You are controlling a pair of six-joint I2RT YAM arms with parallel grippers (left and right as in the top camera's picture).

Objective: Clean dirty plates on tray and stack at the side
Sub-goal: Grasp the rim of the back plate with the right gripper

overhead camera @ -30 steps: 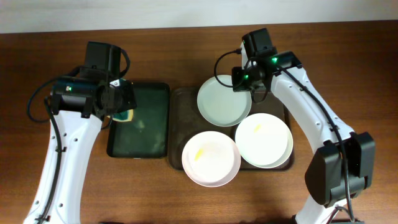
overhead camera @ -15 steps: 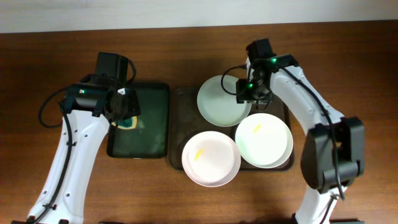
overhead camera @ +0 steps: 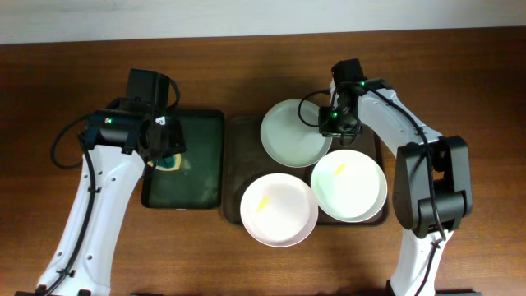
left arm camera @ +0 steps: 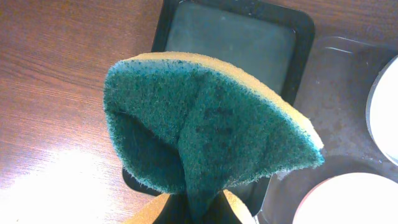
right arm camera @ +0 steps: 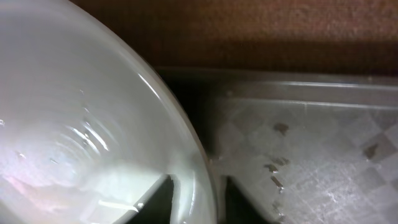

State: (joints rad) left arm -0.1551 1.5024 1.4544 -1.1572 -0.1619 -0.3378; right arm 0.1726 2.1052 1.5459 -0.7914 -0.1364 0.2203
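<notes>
Over on the left of the overhead view, the left gripper (overhead camera: 163, 141) hangs above the upper-left part of the dark green tray (overhead camera: 196, 177). Its jaws are clamped on a sponge (left arm camera: 205, 124), green scouring face up towards the wrist camera and a yellow layer showing along the edge. The sponge is squeezed into a fold, and it hides the fingers almost completely.

Now to the right half. The brown tray (overhead camera: 237, 156) sits just beside the green one, centre frame, and all three plates are on it. The upper plate (overhead camera: 292, 136) lies at the tray's top and pokes out past its upper rim. The lower plate (overhead camera: 278, 210) sits bottom left with a yellow smear (overhead camera: 263, 202) in its middle and overhangs the tray's lower edge. The right plate (overhead camera: 349, 185) fills the lower right corner with a smear of its own, and its edge meets both neighbours.

The right gripper (overhead camera: 333, 123) is down at the upper plate's right rim. In the wrist view we see that rim running between the two dark fingers, one over the plate's glossy inside and one outside over the tray floor. The jaws are narrow and, as far as we can see, closing on the rim. The plate looks to be resting on the tray. Bare wooden table (overhead camera: 460, 82) surrounds it all.
</notes>
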